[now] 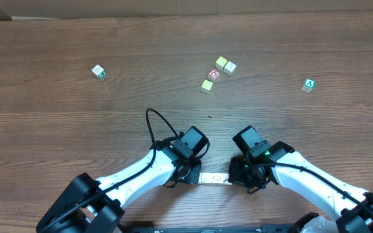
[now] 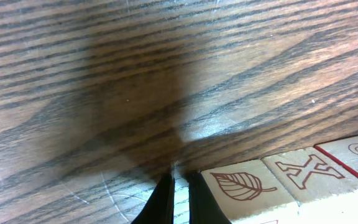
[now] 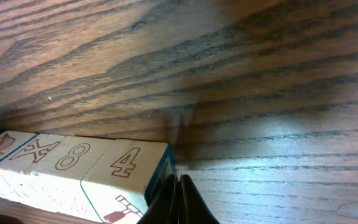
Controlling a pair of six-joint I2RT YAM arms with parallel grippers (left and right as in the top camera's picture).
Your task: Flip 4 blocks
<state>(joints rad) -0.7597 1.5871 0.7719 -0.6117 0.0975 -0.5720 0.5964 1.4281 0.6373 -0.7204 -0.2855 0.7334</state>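
The blocks (image 3: 73, 163) look like matt pale wood; the table (image 3: 241, 68) shows dark, faintly glossy wood grain.

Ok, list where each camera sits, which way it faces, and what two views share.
Overhead: above the table, looking straight down; left arm and right arm show.
Left wrist: low over it, looking past the row of blocks; shut left gripper shows.
Right wrist: low at the row's other end; shut right gripper shows.
Shared: both wrist views see the X block.

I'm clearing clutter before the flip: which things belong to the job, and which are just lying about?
Job: row of four blocks, left gripper, right gripper.
Lying about: red ring block, green A block, pale yellow block, cream block, yellow-green block, white block.
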